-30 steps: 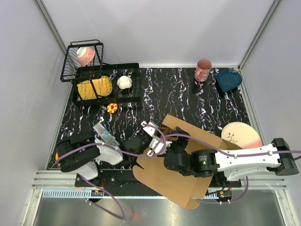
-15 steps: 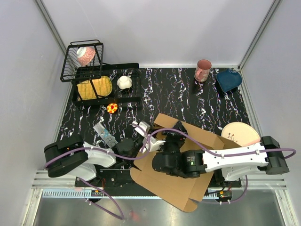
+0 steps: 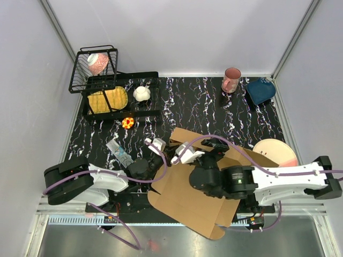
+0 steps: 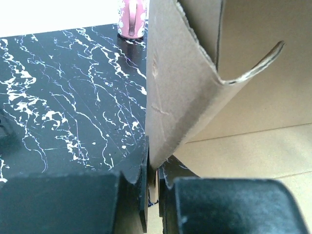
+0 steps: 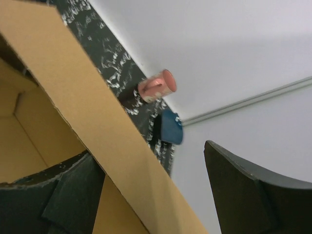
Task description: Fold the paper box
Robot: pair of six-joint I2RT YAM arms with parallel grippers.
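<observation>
The paper box (image 3: 193,195) is a brown cardboard sheet with raised flaps, lying at the table's near middle. My left gripper (image 3: 161,163) is at its left edge, shut on a standing flap (image 4: 170,97). In the left wrist view the two pads (image 4: 155,170) pinch that flap's lower corner. My right gripper (image 3: 201,147) is over the box's far side and open. In the right wrist view (image 5: 148,151) a cardboard wall (image 5: 87,112) runs slantwise between the spread fingers, close to the left finger (image 5: 73,195). I cannot tell whether it touches.
A black dish rack (image 3: 115,96) with a wire basket stands at the back left. A pink mug (image 3: 232,80) and a blue dish (image 3: 261,90) are at the back right. A pink plate (image 3: 276,151) lies right of the box, a clear packet (image 3: 119,152) to its left.
My left gripper has moved left with the flap in it. The right arm has shifted over the box, and the box has turned and slid slightly left, with its far flaps raised.
</observation>
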